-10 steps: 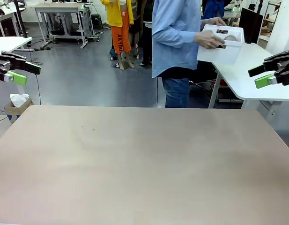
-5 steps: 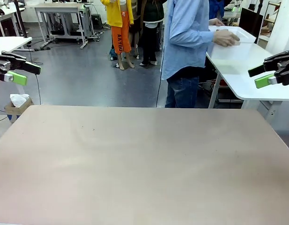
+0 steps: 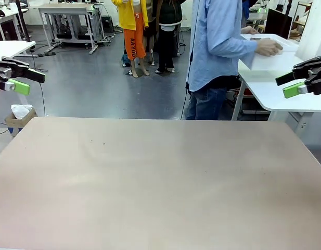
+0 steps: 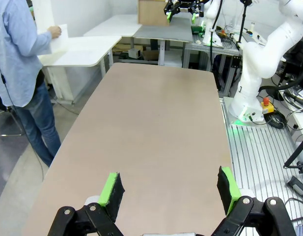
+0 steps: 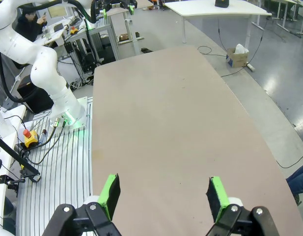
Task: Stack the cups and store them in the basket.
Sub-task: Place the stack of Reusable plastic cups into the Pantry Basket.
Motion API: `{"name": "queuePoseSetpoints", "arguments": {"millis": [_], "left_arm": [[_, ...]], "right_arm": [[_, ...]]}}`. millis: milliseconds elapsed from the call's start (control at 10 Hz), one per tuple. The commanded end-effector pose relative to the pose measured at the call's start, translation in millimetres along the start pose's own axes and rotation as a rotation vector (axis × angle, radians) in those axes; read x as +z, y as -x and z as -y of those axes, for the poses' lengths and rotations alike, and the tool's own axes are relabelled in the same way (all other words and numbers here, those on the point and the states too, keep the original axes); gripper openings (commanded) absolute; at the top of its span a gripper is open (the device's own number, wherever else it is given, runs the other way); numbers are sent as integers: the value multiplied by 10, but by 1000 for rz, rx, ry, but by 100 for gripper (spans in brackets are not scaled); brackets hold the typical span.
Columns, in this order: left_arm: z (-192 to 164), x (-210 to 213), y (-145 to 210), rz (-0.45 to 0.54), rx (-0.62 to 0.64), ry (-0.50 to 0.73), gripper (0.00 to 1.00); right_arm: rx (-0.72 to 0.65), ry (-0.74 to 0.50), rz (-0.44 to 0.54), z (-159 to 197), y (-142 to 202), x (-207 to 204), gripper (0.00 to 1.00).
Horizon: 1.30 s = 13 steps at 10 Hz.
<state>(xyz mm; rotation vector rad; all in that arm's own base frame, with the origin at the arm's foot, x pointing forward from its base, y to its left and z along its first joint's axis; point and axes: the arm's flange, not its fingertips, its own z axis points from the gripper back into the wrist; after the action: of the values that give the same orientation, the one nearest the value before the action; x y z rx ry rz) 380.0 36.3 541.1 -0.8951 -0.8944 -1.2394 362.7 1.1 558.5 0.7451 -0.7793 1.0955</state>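
The white basket point(image 3: 272, 57) rests on a white side table beyond the far right corner, with a person's hands on it. The cups are hidden from view. My left gripper point(image 3: 36, 83) hangs open in the air past the table's far left corner, nothing between its green pads. My right gripper point(image 3: 281, 87) hangs open past the far right corner, just below the basket in the picture. In the left wrist view the left gripper point(image 4: 171, 189) stands open over the bare brown table point(image 4: 161, 123), with the basket point(image 4: 60, 39) far off. The right gripper point(image 5: 163, 191) is also open and empty.
The person in a blue shirt point(image 3: 217, 47) stands between the brown table point(image 3: 160, 177) and the white side table point(image 3: 285, 96). A small cardboard box point(image 3: 20, 117) sits on the floor at the far left.
The person has stepped to the right and set the basket down on the white side table. Neither gripper has moved.
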Motion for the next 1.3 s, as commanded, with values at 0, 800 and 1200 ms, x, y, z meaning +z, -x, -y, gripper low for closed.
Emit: {"name": "queuePoseSetpoints", "arguments": {"millis": [0,800,1200], "left_arm": [[17,2,-28,-1,9,6,100],[17,2,-28,-1,9,6,100],[17,2,-28,-1,9,6,100]], "right_arm": [[23,-3,5,23,-3,15,95],[23,-3,5,23,-3,15,95],[23,-3,5,23,-3,15,95]]}}
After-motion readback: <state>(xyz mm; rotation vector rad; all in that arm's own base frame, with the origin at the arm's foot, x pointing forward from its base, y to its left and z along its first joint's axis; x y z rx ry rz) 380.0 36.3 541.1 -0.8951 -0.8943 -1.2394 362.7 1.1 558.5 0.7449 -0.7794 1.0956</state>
